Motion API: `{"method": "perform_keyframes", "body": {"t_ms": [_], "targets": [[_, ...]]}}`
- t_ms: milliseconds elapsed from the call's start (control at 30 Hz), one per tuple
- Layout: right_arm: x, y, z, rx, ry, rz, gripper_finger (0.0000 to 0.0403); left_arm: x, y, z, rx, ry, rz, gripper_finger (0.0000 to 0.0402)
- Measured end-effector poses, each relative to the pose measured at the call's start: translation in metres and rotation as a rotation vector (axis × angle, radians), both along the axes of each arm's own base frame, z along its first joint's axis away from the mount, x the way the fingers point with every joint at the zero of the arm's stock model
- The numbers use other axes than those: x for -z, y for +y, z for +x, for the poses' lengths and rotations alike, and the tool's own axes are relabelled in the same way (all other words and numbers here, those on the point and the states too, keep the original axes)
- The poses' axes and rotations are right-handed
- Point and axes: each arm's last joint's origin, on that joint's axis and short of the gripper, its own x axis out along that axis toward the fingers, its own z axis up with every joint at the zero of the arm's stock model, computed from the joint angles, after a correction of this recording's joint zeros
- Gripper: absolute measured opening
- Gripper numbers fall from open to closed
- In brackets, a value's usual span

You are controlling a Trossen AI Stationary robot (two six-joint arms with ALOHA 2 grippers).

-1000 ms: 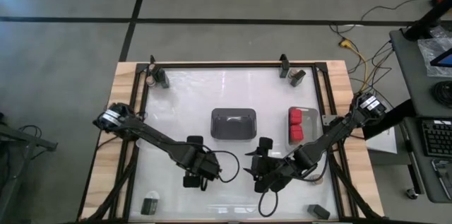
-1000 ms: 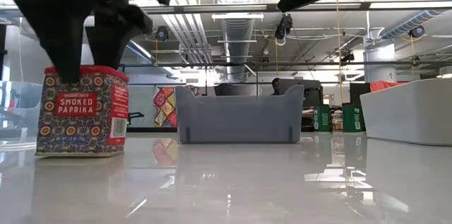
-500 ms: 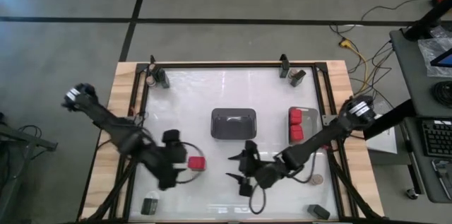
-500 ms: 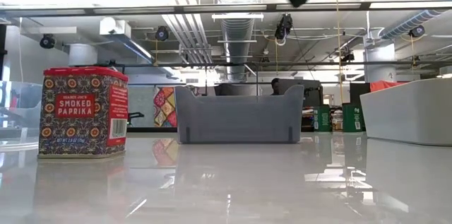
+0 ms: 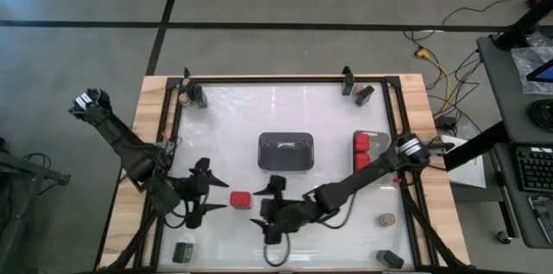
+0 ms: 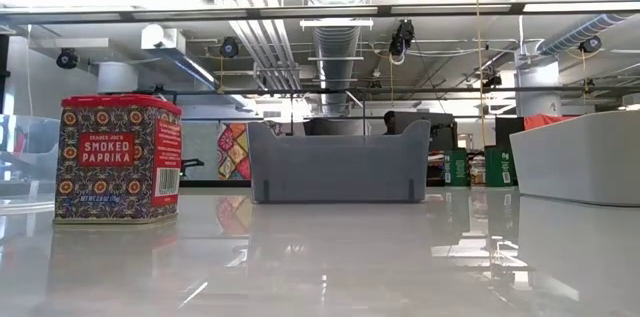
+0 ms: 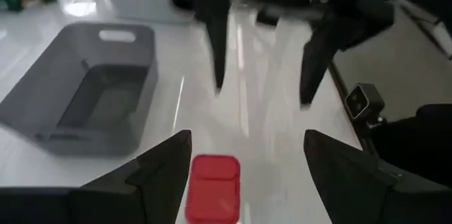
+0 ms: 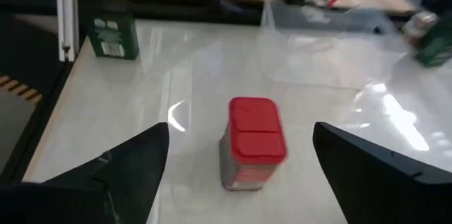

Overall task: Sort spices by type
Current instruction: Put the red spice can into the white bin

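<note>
A red-lidded paprika tin (image 5: 240,198) stands upright on its base on the white table, near the front and left of the middle. It also shows as the tin (image 6: 117,160) in the low view. My left gripper (image 5: 210,190) is open just left of it, and the tin (image 7: 212,187) lies ahead between its fingertips, untouched. My right gripper (image 5: 262,206) is open just right of the tin (image 8: 254,139) and faces it without touching. A tan-topped jar (image 5: 385,219) stands at the front right.
A dark grey tray (image 5: 285,150) sits mid-table. A light grey tray (image 5: 373,140) at the right holds two red tins (image 5: 361,151). Small dark boxes stand at the corners (image 5: 183,251), (image 5: 390,258), (image 5: 197,95), (image 5: 363,94). A black frame (image 5: 173,162) rims the table.
My left gripper has drawn back from above the red tin toward the table's left edge, rising and tipping from pointing down to a slant. The tin stands where it was. My right gripper has moved toward the table's left, up to the tin, and its fingers have opened wider.
</note>
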Motion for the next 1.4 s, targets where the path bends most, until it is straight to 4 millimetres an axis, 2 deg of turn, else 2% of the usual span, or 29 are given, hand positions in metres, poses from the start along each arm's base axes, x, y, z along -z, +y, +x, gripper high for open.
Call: {"method": "perform_keyframes", "body": {"t_ms": [267,467,667,833,1067,1267,1400], "targets": [[0.011,-0.015,0.035,0.007,0.033,0.034,0.0345,0.032,0.003,-0.002,-0.003,-0.118,0.030,0.0259],[0.028,-0.030,0.048,0.033,0.064,0.041,0.0338,0.050,0.007,-0.006,-0.051,-0.142,0.017,0.0259],[0.040,-0.036,0.053,0.025,0.082,0.025,0.0324,0.054,0.007,-0.008,-0.046,-0.143,0.020,0.0259],[0.055,-0.047,0.066,-0.029,0.120,0.126,0.0318,0.048,0.006,-0.006,-0.030,-0.158,0.044,0.0259],[0.026,-0.048,0.071,-0.034,0.159,0.104,0.0326,0.050,0.006,-0.007,-0.018,-0.145,0.054,0.0259],[0.024,-0.061,0.071,-0.017,0.254,0.126,0.0327,0.052,0.007,-0.013,-0.020,-0.108,0.043,0.0259],[0.021,-0.053,0.068,-0.023,0.269,0.148,0.0329,0.056,0.011,-0.019,-0.051,-0.051,0.000,0.0259]]}}
